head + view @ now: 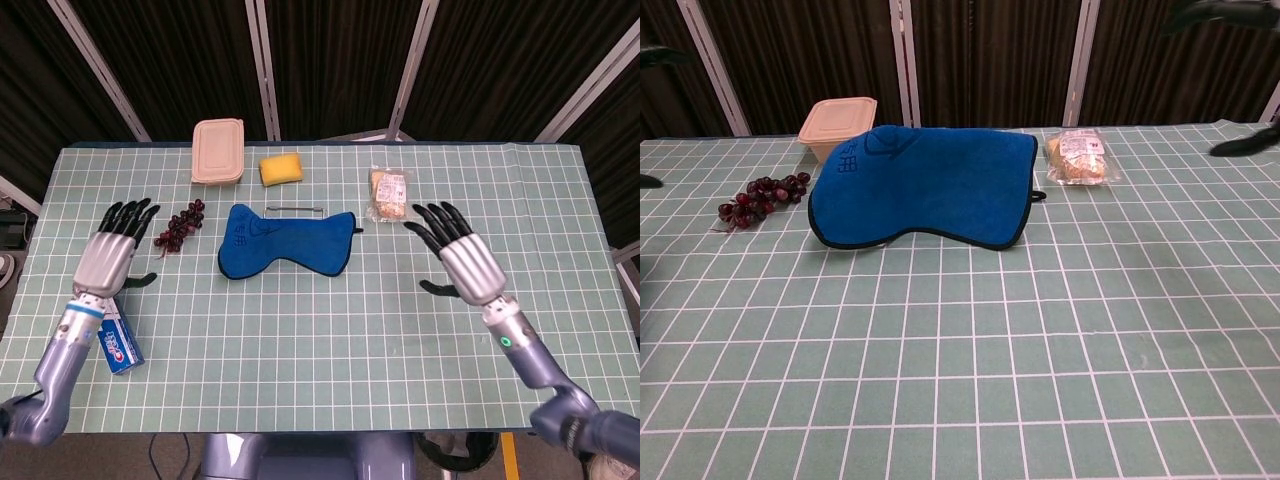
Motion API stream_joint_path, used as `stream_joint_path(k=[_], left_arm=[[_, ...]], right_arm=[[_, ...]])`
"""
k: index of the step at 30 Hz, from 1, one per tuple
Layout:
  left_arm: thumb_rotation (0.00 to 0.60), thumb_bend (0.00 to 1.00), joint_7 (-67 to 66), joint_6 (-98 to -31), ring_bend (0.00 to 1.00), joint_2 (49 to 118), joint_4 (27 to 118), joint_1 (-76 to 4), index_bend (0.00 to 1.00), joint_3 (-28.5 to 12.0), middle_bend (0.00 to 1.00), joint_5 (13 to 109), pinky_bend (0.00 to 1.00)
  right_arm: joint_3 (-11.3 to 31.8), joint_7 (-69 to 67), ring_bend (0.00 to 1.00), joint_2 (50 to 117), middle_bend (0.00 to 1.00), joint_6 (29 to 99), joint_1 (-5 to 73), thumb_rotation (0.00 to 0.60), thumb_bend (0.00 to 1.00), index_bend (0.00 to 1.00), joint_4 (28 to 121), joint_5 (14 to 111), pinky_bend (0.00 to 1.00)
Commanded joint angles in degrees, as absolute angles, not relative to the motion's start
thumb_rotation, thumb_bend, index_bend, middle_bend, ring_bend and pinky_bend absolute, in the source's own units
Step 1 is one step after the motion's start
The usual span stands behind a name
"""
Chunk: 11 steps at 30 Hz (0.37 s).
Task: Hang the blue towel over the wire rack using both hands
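The blue towel (286, 239) hangs over the wire rack (294, 208) in the middle of the desk. It has a dark edge and spreads wide. Only a thin bar of the rack shows behind it.

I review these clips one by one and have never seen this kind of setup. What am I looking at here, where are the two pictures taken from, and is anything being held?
This is a two-armed robot with human-like hands, steered remotely by a person. The head view looks down at the table from above; the chest view looks across it from low down.

The left hand and the right hand hover apart near the table's sides, fingers spread, holding nothing.

On the green gridded table the blue towel is draped over the wire rack, of which only a thin bar shows behind it. Around it lie a beige lidded box, a yellow sponge, a bunch of grapes, a wrapped snack and a toothpaste box.
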<state>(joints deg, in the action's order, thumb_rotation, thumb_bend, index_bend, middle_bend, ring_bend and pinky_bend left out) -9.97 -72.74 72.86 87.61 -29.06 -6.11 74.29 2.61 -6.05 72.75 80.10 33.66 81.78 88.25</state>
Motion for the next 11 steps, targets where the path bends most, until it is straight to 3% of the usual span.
stream_joint_path(k=[1, 3, 8, 11], left_arm=[[0.6, 0.05, -13.9, -80.84, 0.0, 67.38, 95.48, -21.57, 0.0, -1.62, 0.0, 77.43, 0.0], [0.6, 0.05, -14.71, -83.31, 0.0, 67.27, 96.37, -19.57, 0.0, -0.52, 0.0, 78.8, 0.0], [0.6, 0.04, -15.96, -91.08, 0.0, 69.48, 94.89, -13.76, 0.0, 2.39, 0.0, 83.95, 0.0], [0.6, 0.04, -14.97, -92.39, 0.0, 69.09, 95.52, -11.84, 0.0, 3.58, 0.0, 85.63, 0.0]], right_arm=[[-1.51, -3.96, 0.0, 67.46, 0.0, 87.19, 25.99, 0.6, 0.0, 0.11, 86.56, 90.49, 0.0], [-2.55, -2.6, 0.0, 66.55, 0.0, 89.27, 23.25, 0.6, 0.0, 0.11, 87.1, 90.49, 0.0], [-4.13, 0.92, 0.0, 66.42, 0.0, 93.14, 17.29, 0.6, 0.0, 0.02, 87.05, 90.17, 0.0], [-4.41, 2.19, 0.0, 66.73, 0.0, 94.7, 14.91, 0.6, 0.0, 0.0, 87.03, 90.46, 0.0]])
